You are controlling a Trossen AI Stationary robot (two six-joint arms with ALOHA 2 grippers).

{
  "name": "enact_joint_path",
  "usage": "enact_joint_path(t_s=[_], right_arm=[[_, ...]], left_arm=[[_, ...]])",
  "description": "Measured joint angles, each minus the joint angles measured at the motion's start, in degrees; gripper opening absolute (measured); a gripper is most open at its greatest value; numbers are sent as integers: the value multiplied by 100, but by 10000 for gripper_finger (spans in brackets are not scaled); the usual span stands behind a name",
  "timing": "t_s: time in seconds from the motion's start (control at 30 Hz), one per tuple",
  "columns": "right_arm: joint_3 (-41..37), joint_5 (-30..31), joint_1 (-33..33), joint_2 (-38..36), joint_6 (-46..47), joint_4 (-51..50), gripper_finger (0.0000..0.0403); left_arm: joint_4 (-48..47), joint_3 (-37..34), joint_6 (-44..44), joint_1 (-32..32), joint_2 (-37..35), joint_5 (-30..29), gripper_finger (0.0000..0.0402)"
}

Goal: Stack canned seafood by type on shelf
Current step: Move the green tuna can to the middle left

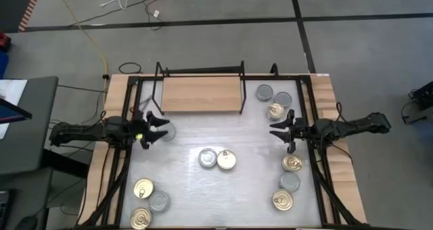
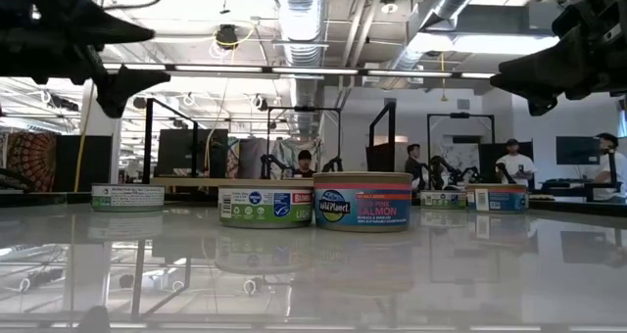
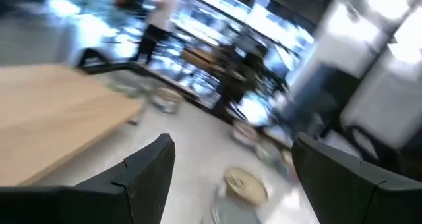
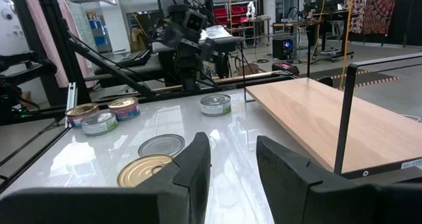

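Glossy white tabletop (image 1: pixel 203 189) in an open workshop; twelve tins, bare wooden shelf (image 1: pixel 201 93). Left gripper (image 1: pixel 157 128) and right gripper (image 1: pixel 279 128) both parted, empty.

You have the light wooden shelf in its black wire frame (image 1: pixel 201 95) at the back of the glossy white worktop (image 1: pixel 223 189), two round flat tins (image 1: pixel 217 158) touching at centre, and more tins (image 1: pixel 285 182) along the right and front-left (image 1: pixel 147 204).
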Motion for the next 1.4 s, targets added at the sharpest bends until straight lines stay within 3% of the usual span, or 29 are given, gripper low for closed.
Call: enact_joint_path(t_s=[0.07,0.17,0.43,0.73,0.93,1.17,1.4], right_arm=[[-2,0,0,0,2,-2,150],[0,0,0,0,2,-1,150],[0,1,0,0,1,0,150],[-2,0,0,0,1,0,150],[0,2,0,0,0,0,150],[-1,0,1,0,0,0,150],[0,1,-4,0,0,0,150]], left_arm=[[-7,87,-195,0,78,-383,290],[152,378,177,0,281,-777,290],[35,1626,1886,0,1730,-794,283],[-1602,3370,2620,72,3413,-796,281],[-1820,3939,1773,14,4451,-805,281],[-1828,4195,-44,-167,5745,-1031,281],[-1826,4222,-1781,-450,6575,-1102,281]])
